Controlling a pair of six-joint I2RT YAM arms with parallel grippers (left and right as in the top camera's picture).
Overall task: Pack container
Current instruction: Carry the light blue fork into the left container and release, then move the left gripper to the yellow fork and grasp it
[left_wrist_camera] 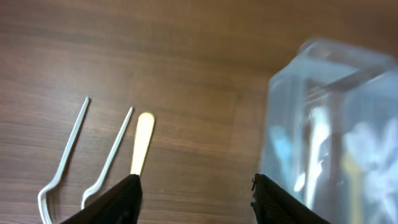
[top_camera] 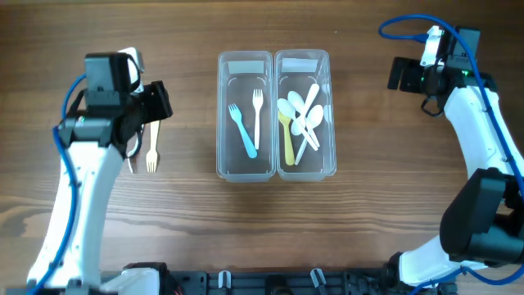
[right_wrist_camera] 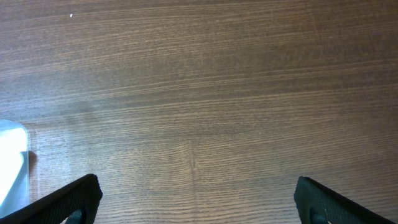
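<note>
Overhead: found the left container [top_camera: 245, 115] at the middle of the table [top_camera: 368, 213], with the right container [top_camera: 305, 115] touching its right wall. Counted a blue fork [top_camera: 242, 131] and a white fork [top_camera: 257, 115] inside the left container, and saw a heap of spoons [top_camera: 304, 119], white plus one yellow, in its neighbour. Spotted the cream fork [top_camera: 151, 147] flat on the wood well left of the left container, lying parallel to its long walls. Placed the left gripper [top_camera: 158, 102] over that fork's handle end, also left of the left container; could not judge its finger spread from here. Placed the right gripper [top_camera: 401, 74] far right of the left container, beyond the neighbour.

Left wrist: showed the left gripper [left_wrist_camera: 194, 186] with fingers parted wide over bare wood. Traced the cream fork [left_wrist_camera: 142, 143] handle-first down to the finger farther from the left container [left_wrist_camera: 329, 130], with two thin clear utensils [left_wrist_camera: 65, 149] lying farther out still. Saw that container, blurred, close by the other finger.

Right wrist: showed the right gripper [right_wrist_camera: 196, 193] spread wide above bare wood. Caught only a pale container corner at the frame's left edge; could not tell which container.
</note>
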